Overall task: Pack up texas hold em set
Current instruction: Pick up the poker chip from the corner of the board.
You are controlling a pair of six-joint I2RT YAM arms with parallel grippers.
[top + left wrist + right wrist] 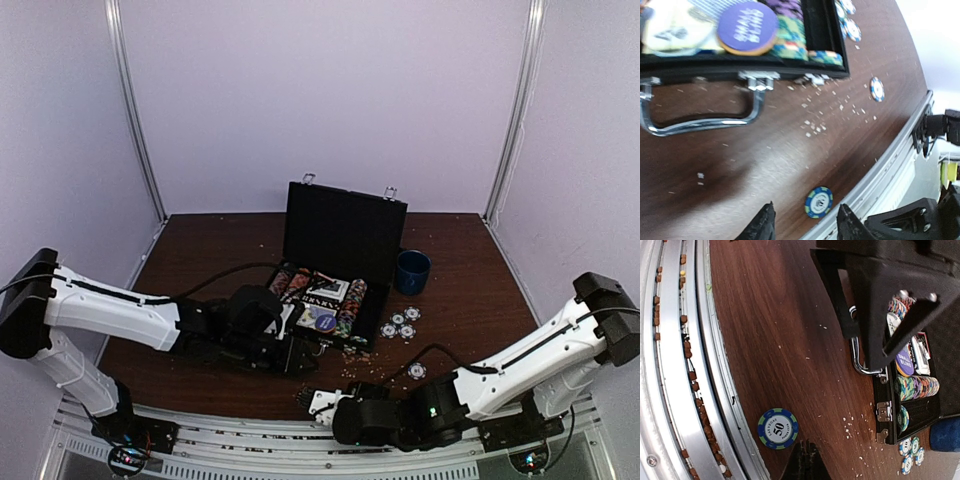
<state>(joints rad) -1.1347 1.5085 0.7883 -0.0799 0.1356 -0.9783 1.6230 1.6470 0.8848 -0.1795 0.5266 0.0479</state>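
The brown table (pixel 200 250) holds the big black briefcase (pixel 345 232) in the middle, near the back. Its lid stands straight up, so it is not shut yet. Inside the bottom half are rows of striped poker chips (pixel 350 300) and the card decks (pixel 325 290), so a lot of the set is packed. I cannot see any dice. The dark blue cup (pixel 412 272) stands just beside the case on the right. The left gripper (pixel 805 222) hovers low over the table in front of the silver handle (pixel 705 120). Its fingers are apart and hold nothing. The right gripper (pixel 807 455) is near the front edge, with its fingers pressed together and nothing between them. Some chips are not packed. A small bunch of loose chips (pixel 400 323) lies right of the case, and one lone chip (pixel 416 371) lies closer to the front. A blue and green chip (pixel 778 428) marked 50 lies flat by the front rail, just ahead of both grippers — it looks like the next one to pick up. Tiny white crumbs (pixel 815 125) dot the wood. After the chips, the lid must be closed and latched.
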